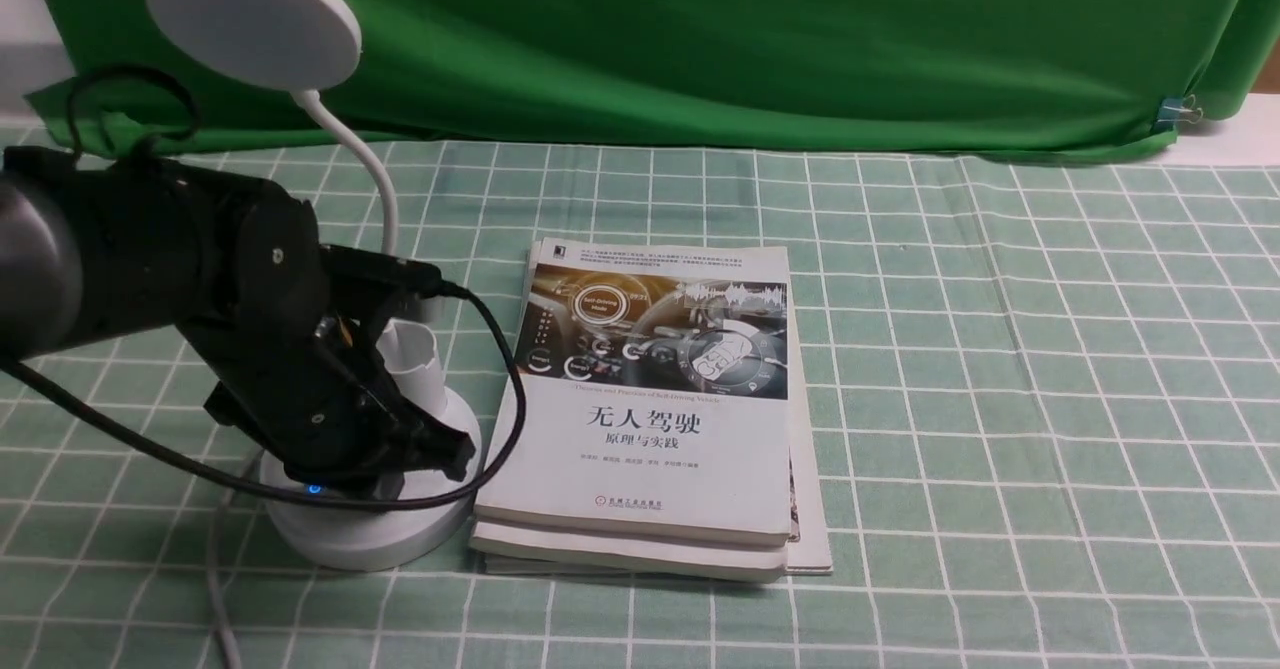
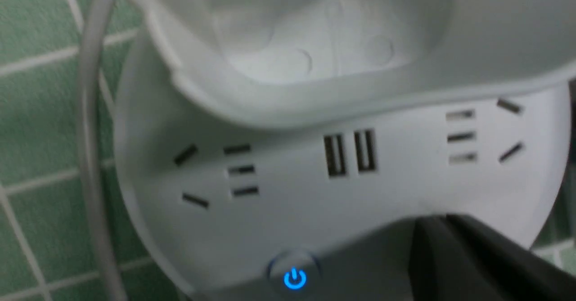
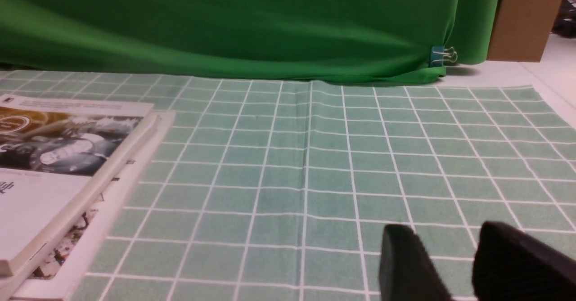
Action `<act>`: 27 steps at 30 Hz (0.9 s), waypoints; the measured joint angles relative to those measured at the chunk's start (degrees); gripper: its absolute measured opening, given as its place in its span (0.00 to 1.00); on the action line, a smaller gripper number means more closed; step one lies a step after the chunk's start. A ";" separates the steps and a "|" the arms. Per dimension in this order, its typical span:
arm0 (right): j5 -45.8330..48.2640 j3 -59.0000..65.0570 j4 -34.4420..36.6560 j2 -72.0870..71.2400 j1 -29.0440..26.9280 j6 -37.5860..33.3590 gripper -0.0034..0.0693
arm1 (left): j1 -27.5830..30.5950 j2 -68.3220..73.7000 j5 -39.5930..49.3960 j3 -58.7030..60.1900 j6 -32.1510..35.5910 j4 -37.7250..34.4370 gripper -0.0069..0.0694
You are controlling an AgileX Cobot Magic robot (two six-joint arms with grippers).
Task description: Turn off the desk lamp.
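Observation:
The white desk lamp stands at the left of the front view, with its round disc head [image 1: 252,14], its thin gooseneck [image 1: 372,174], its small cup holder [image 1: 412,357] and its round base [image 1: 370,539]. My left gripper [image 1: 452,452] is down on top of that base. Seen from the left wrist, the base [image 2: 279,202] has sockets, two USB slots and a power button [image 2: 294,278] that glows blue. The left gripper [image 2: 443,221] is shut with nothing held, its tips on the base beside that button. The right gripper [image 3: 443,235] is open and empty above the cloth.
A stack of books [image 1: 650,399] lies right beside the lamp base on the green checked cloth [image 1: 1000,399]; its edge also shows from the right wrist [image 3: 67,157]. A grey cable [image 1: 215,569] runs from the base toward the front edge. A green backdrop [image 1: 700,39] closes the far side.

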 joint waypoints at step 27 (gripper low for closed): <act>0.00 0.00 0.00 0.00 0.00 0.00 0.38 | 0.00 -63.67 -27.10 33.18 0.17 -4.73 0.09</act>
